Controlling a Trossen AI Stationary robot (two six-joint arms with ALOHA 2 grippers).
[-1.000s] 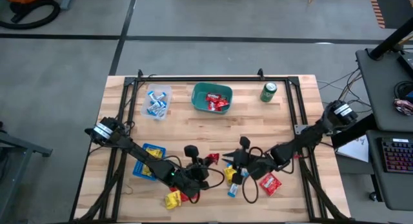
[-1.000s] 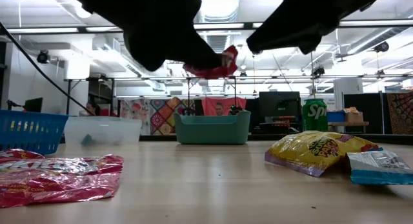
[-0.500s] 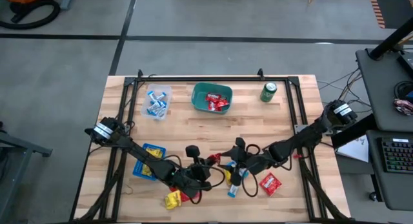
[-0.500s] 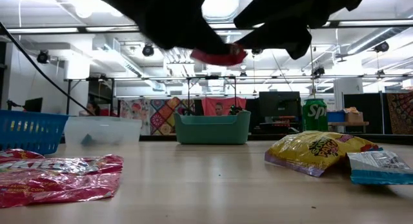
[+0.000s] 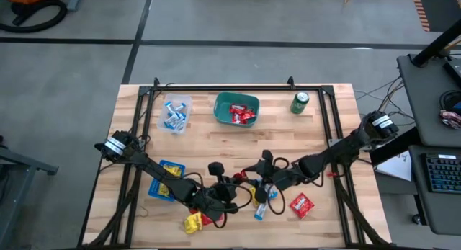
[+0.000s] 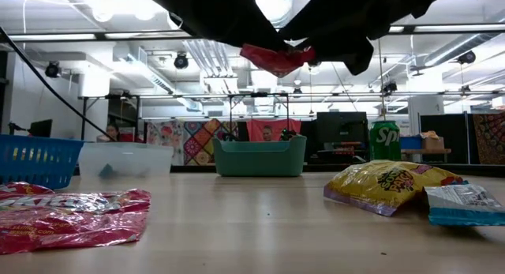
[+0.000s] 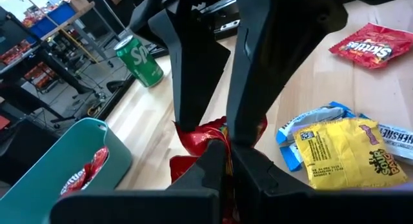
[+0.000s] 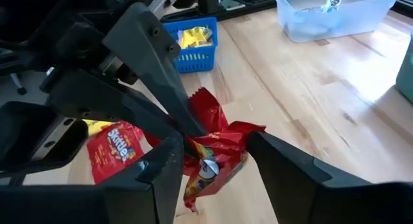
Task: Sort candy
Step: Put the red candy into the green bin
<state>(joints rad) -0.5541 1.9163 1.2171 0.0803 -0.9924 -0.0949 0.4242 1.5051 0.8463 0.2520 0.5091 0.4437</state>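
A crinkly red candy packet [image 8: 216, 150] hangs in the air above the table's near middle, with my left gripper [image 7: 227, 156] shut on it. My right gripper [image 8: 215, 141] is open and faces the left one [image 5: 234, 181]; its two fingers [image 7: 193, 69] stand on either side of the same packet [image 7: 206, 135]. In the low view the packet [image 6: 276, 59] shows high above the tabletop under both dark arms. Loose candy lies on the wood below: a red packet [image 5: 301, 204], a yellow one [image 5: 192, 222] and a blue-and-white one [image 5: 261, 209]. My left gripper pinches the red packet's crumpled end [image 7: 216, 141] between its two fingers, coming nearly level from the table's left. The packet is lifted clear of the table and sticks out past the fingertips toward the right gripper. My right gripper straddles the packet's free end [image 8: 245, 130]; I cannot tell whether its fingers touch it.
At the far side stand a clear tub [image 5: 175, 113] with blue-and-white sweets, a teal bin [image 5: 236, 109] with red packets and a green can [image 5: 300, 103]. A blue basket [image 5: 167, 179] with yellow packets sits at the near left under the left arm.
My right gripper has moved toward the table's left, up to the left gripper, has rolled a little and has opened, so its fingers now stand around the red packet. The left gripper has kept its hold on the packet.
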